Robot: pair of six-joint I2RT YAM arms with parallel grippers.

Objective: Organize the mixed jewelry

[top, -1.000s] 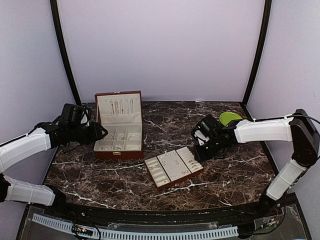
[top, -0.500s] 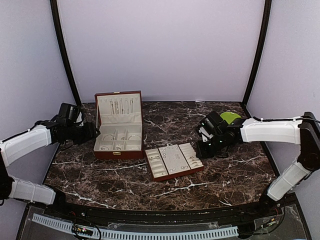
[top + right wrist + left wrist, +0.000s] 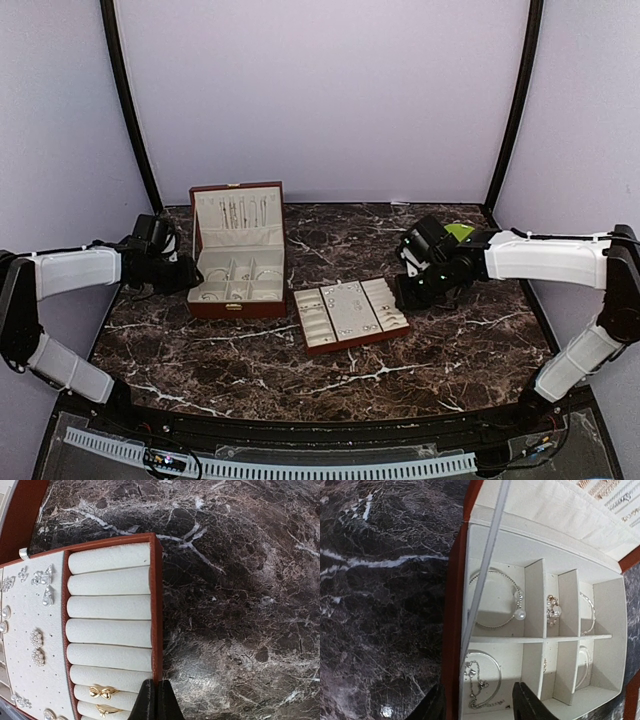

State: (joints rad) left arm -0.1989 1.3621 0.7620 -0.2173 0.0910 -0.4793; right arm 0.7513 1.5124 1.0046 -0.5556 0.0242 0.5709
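Right pincer [image 3: 155,700] is fully shut, its tips at the right-hand rim of the insert tray [image 3: 156,605], low over the marble surface [image 3: 240,605]. Touching the rim or just off it: cannot tell. Inward from the rim, gold rings [image 3: 102,694] sit in the ring rolls [image 3: 110,610] just beside the tips, to their left in the wrist view. Pearl earrings [image 3: 42,587] lie further left on the flat pad. The rolls' long axis runs crosswise to that rim, ends butting on it.

Left pincer [image 3: 477,707] is about half open and empty. Its jaws straddle the side wall of the wooden jewelry box [image 3: 454,630], one finger outside over the surface, one inside. Ahead of it a chain [image 3: 471,680] lies in the nearest compartment and a pearl bracelet [image 3: 496,600] in the one beyond.

Judgement: tray pieces fall to the right arm, box pieces to the left. The shut tips suit moving the tray by its rim, and the right would need to open before taking a ring.
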